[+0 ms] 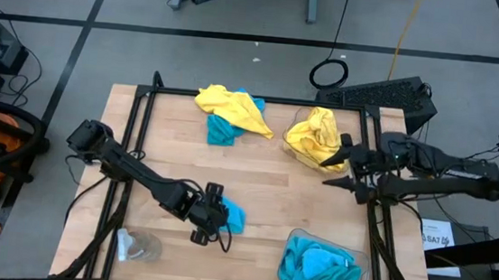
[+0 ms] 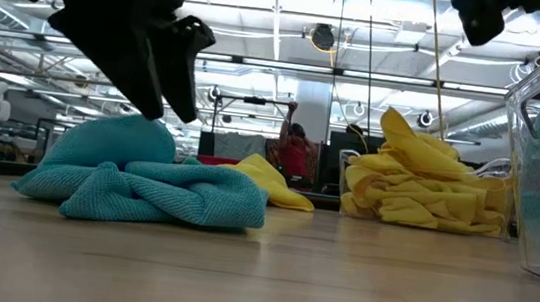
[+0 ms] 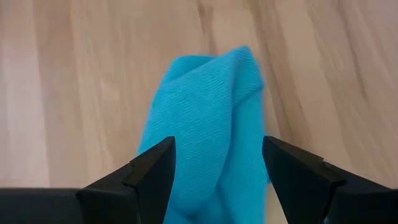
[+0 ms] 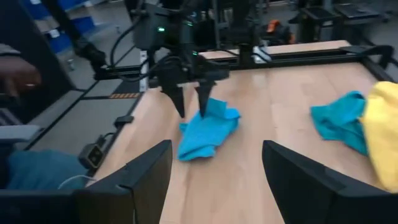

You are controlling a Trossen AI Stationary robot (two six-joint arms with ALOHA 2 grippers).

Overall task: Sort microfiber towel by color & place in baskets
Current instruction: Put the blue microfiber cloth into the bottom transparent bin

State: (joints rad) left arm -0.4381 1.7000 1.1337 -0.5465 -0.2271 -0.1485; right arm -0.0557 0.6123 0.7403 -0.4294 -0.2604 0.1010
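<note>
A crumpled turquoise towel lies on the wooden table near its front middle. My left gripper is open and comes down over it, one finger on either side of its bunched top. My right gripper hangs open in the air at the table's right side, beside the basket of yellow towels, with nothing between its fingers. A second basket at the front right holds turquoise towels. My left gripper comes at the towel's bunched top from above, slanting down. I cannot tell whether its fingertips touch the cloth. The towel rests on the table.
At the far middle lies a yellow towel partly over a turquoise one. A small clear round object sits at the front left. Bare wood lies between the towels. A person's hand shows beyond the table's front side.
</note>
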